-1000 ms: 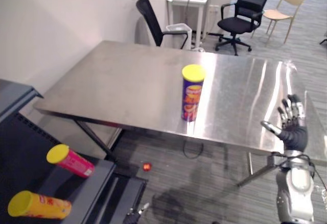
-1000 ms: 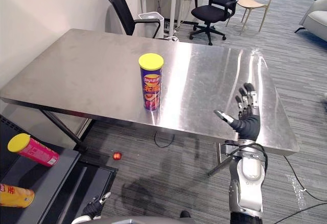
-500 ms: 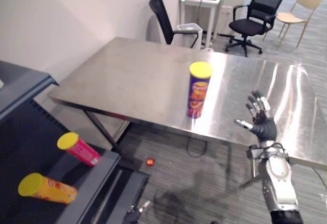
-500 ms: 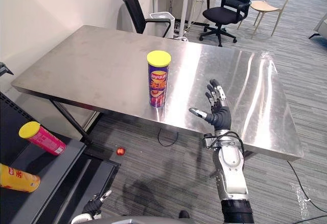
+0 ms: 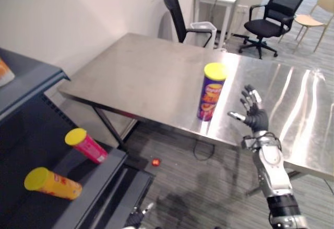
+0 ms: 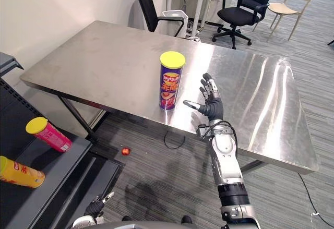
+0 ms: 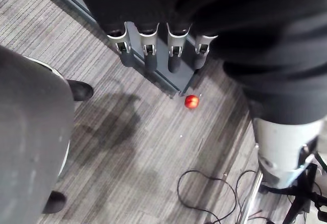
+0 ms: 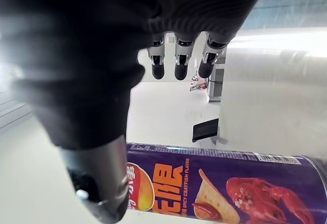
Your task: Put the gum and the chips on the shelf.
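Chips can (image 5: 211, 92): purple, yellow lid, upright on the steel table (image 5: 141, 77), close to its front edge.

Right hand (image 6: 211, 104): fully open, fingers straight and fanned, thumb stretched toward the can. It hovers just beside the can on its right, at label height, and holds nothing. The eye views show a narrow gap between thumb tip and can wall. In the right wrist view the can lies across the frame just past the thumb, and contact cannot be confirmed there.

Left hand (image 7: 149, 50): low beside the shelf (image 5: 99, 174), fingers straight and hanging over the carpet, empty. Its thumb is in frame.

Change against 1.0 s ago: the right hand was then well to the right of the can, at the table's front edge. By 0.5 s ago it was nearer, and it is now alongside the can. The can has not moved on the table. The whole picture has shifted, so the camera has moved.

Shelf, lower board: a pink can (image 5: 86, 144) and a yellow can (image 5: 52, 183), both standing upright and apart from each other. The labels are too small to read. The upper board is cut off at the frame edge.

Floor: a red ball (image 7: 191, 101) near the shelf corner.
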Robot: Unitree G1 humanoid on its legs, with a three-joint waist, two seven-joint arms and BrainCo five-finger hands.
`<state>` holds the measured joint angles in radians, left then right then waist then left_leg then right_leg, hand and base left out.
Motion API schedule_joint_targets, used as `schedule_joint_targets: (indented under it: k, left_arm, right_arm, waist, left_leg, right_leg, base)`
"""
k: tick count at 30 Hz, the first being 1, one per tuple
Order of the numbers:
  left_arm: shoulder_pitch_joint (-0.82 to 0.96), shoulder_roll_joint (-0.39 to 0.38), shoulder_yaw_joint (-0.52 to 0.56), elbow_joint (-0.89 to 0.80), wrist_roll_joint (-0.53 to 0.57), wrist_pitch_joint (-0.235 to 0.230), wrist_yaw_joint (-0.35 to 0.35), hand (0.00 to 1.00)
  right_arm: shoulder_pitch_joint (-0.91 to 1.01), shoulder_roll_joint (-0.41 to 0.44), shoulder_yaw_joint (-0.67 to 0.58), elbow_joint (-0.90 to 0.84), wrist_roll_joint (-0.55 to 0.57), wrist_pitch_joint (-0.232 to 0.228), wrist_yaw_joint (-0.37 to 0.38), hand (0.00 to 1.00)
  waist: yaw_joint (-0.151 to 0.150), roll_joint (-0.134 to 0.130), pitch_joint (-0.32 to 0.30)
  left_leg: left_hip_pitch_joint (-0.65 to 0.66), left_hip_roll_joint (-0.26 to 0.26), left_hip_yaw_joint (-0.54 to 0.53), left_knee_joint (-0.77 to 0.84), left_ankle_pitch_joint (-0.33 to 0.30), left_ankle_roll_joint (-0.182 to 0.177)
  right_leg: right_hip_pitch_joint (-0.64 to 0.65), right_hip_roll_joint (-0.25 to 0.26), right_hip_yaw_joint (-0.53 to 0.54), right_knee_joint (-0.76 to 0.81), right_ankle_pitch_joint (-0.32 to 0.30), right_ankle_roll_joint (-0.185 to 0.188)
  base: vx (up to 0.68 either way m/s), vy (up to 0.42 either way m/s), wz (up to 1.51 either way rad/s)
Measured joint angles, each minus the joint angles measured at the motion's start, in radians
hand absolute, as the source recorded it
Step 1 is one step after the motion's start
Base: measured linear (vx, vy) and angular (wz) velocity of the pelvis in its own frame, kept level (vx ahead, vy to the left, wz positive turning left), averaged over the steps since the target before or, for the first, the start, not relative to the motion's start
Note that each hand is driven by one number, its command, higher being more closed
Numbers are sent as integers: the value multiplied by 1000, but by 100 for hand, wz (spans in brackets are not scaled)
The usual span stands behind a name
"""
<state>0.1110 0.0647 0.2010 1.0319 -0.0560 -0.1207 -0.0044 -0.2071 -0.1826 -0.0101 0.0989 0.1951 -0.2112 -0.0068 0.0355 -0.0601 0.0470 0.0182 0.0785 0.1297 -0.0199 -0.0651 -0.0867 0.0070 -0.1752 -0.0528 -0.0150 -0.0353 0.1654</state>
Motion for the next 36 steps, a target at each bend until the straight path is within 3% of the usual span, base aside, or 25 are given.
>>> schedule_joint_targets:
  k: [34, 35, 36]
  left_arm:
    - [-8, -3, -8, -43, -11, 0, 9, 0]
    - [-8, -3, -10, -46, -11, -1, 9, 0]
    - [-9, -4, -10, -50, -12, -1, 10, 0]
  right_arm:
    - [-277, 4, 99, 276, -39, 52, -40, 0]
    - [-286, 4, 99, 276, -39, 54, -40, 100]
    - [-301, 4, 99, 286, -39, 56, -41, 100]
  waist:
    - [35, 1, 49]
    - [38, 0, 51]
    - [43, 1, 55]
  left_leg:
    - [0, -7, -34, -48, 32, 4]
    - [0, -7, -35, -48, 32, 3]
    - [0, -6, -35, -48, 32, 4]
  right_leg:
    - [2, -5, -42, -2, 0, 0]
    - [3, -5, -44, -2, 0, 0]
    - [3, -4, -45, -3, 3, -4]
  base:
    - [-2, -4, 3]
    - [0, 0, 0]
    - [0, 0, 0]
